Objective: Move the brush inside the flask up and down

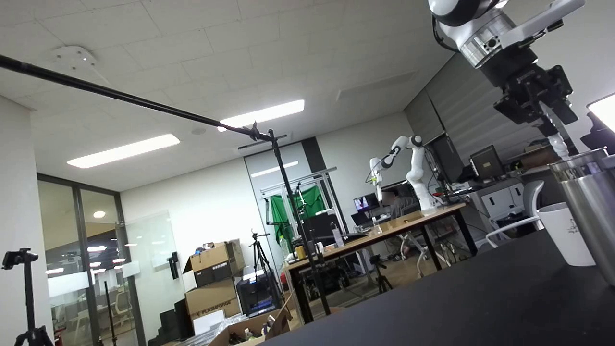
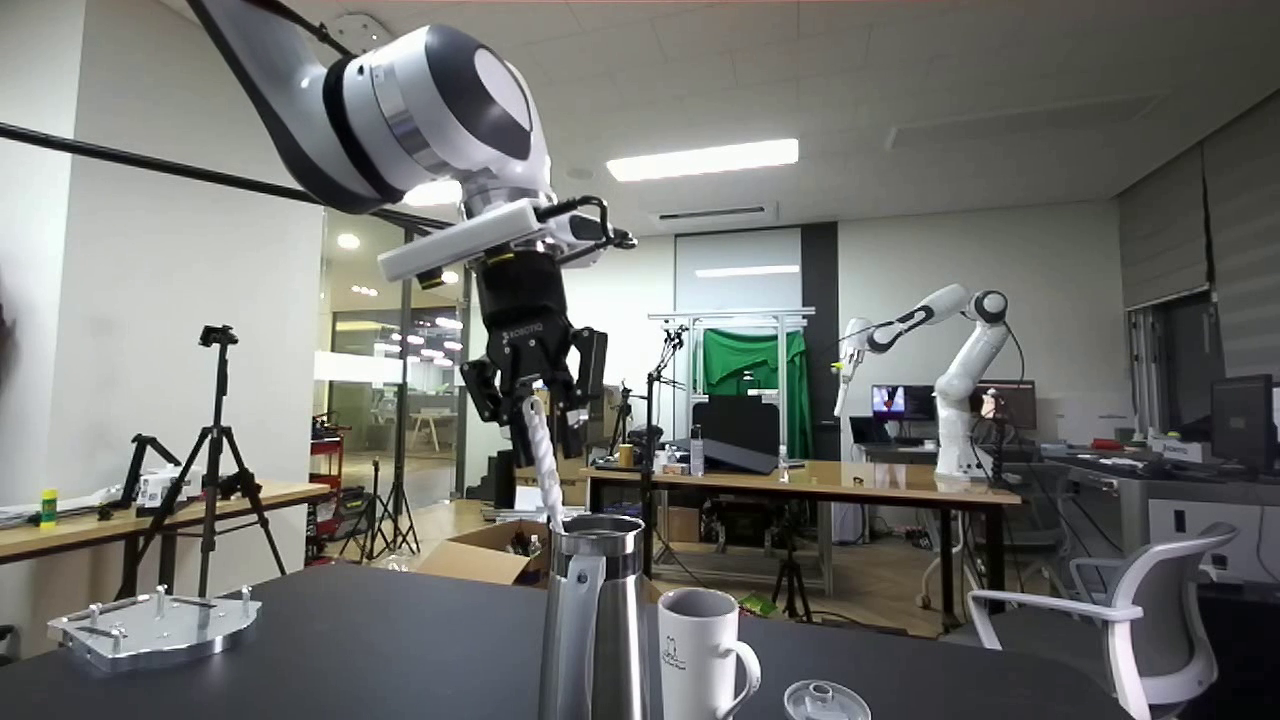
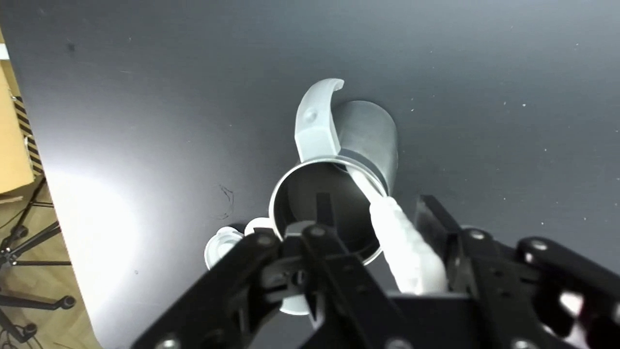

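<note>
The brush's white twisted handle (image 2: 545, 465) leans out of the flask (image 2: 622, 640), a tall grey metal bottle with a side handle. The brush also shows in the wrist view (image 3: 404, 247), resting against the flask's rim, its thinner shaft going inside; its bristle end is hidden. My gripper (image 2: 548, 448) is above the flask, fingers pointing down. In the wrist view my gripper (image 3: 378, 208) is open, with the brush handle between its fingers. The handle is nearer the right finger, with a clear gap to the left one.
A white mug (image 2: 692, 650) stands close beside the flask; it also shows in an exterior view (image 1: 567, 235). A clear lid (image 2: 825, 702) lies near the mug. A metal plate with posts (image 2: 155, 632) lies on the black table (image 2: 400, 630). The table edge is near the lid.
</note>
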`<state>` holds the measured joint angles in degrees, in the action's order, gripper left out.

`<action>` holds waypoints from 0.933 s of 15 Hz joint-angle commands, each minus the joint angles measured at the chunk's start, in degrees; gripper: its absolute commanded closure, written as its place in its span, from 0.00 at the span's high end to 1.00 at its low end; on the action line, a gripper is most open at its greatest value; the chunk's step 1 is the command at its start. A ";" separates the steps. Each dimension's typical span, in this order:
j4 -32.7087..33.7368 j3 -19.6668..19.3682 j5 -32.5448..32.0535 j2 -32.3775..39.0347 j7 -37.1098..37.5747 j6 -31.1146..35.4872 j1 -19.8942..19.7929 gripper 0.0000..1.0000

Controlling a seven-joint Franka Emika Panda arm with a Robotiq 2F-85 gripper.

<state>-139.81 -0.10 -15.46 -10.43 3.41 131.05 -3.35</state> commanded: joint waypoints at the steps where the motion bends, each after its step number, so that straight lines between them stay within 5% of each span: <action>1: 0.04 -0.81 2.38 -0.53 -0.35 -0.41 0.06 0.17; 4: 1.16 -1.44 4.81 -0.09 -1.24 -1.26 -0.02 0.01; 14: 11.52 -3.62 8.56 1.25 -4.93 -12.36 -0.80 0.04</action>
<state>-133.59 -3.04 -7.81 -10.33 -0.01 123.73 -3.77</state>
